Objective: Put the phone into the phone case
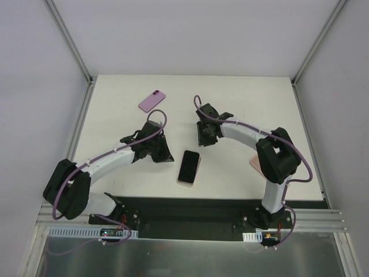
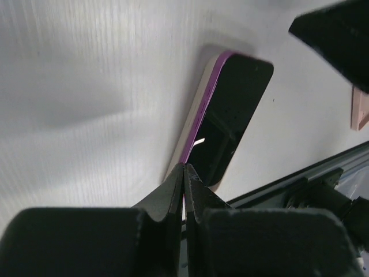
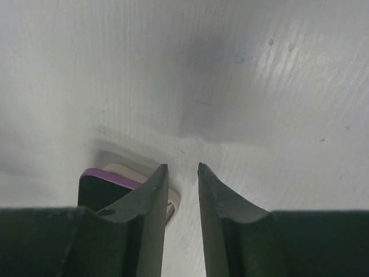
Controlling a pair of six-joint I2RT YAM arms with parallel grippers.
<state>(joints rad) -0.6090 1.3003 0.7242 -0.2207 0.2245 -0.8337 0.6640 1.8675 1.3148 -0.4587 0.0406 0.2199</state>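
The phone (image 1: 188, 166), with a black screen and a purple edge, lies face up on a cream phone case (image 1: 198, 168) near the table's front middle. The left wrist view shows the phone (image 2: 230, 115) resting on the case (image 2: 196, 109), whose rim shows along its left side. My left gripper (image 1: 164, 153) is just left of the phone, shut with nothing in it (image 2: 184, 168). My right gripper (image 1: 204, 136) hovers beyond the phone's far end, its jaws a narrow gap apart and empty (image 3: 181, 168). The right wrist view catches the phone's corner (image 3: 101, 187) and the case's corner (image 3: 124, 171) at lower left.
A purple phone-shaped thing (image 1: 152, 100) lies flat at the back left. A pink flat thing (image 1: 253, 163) peeks out behind the right arm, also visible in the left wrist view as a pink piece (image 2: 358, 109). A black rail (image 1: 190, 210) runs along the table's near edge.
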